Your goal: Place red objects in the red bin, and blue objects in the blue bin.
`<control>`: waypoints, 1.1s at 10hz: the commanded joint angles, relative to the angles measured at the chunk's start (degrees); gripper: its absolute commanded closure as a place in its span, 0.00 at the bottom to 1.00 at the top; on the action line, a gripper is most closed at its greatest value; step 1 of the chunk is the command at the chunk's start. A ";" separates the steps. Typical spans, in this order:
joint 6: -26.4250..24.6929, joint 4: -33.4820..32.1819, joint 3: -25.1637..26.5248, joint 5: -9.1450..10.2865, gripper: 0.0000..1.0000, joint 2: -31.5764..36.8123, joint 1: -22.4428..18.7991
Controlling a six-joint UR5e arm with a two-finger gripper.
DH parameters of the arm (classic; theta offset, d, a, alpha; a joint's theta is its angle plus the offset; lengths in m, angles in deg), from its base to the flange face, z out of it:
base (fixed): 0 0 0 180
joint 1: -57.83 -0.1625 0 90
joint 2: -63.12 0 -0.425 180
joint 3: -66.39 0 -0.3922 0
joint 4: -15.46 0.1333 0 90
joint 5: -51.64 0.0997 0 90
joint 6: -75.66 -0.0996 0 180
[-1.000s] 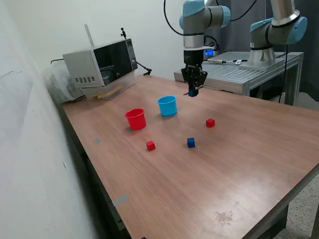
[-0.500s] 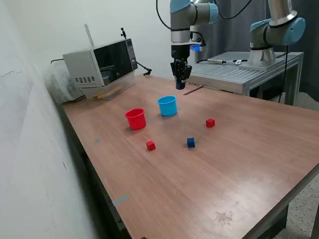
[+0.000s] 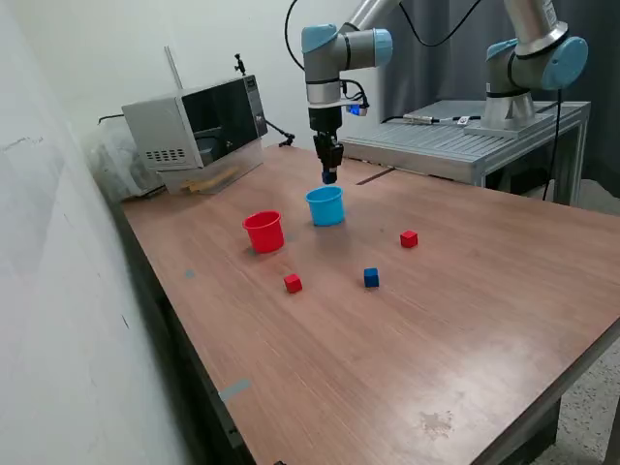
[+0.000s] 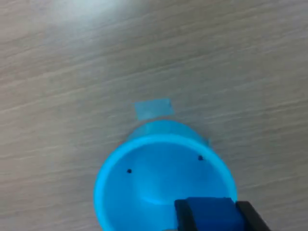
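Observation:
My gripper hangs just above the light blue cup and is shut on a dark blue cube. In the wrist view the cube sits between the fingers over the open, empty cup. The red cup stands to the exterior view's left of the blue cup. On the table lie a second dark blue cube and two red cubes, one nearer the red cup and one to the exterior view's right.
A microwave stands at the table's far corner. A second robot arm stands on a metal bench behind the table. A pale tape patch lies on the wood beside the blue cup.
My gripper has moved to the exterior view's left with the blue cube, from the right of the blue cup to right above it. The cubes on the table have not moved.

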 commanded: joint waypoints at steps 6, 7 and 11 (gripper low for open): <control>0.06 -0.18 -0.17 0.00 0.00 -0.23 0.55; 0.14 -0.18 -0.08 0.00 0.00 -0.15 0.38; 0.06 5.49 -0.08 0.09 0.00 9.92 -9.95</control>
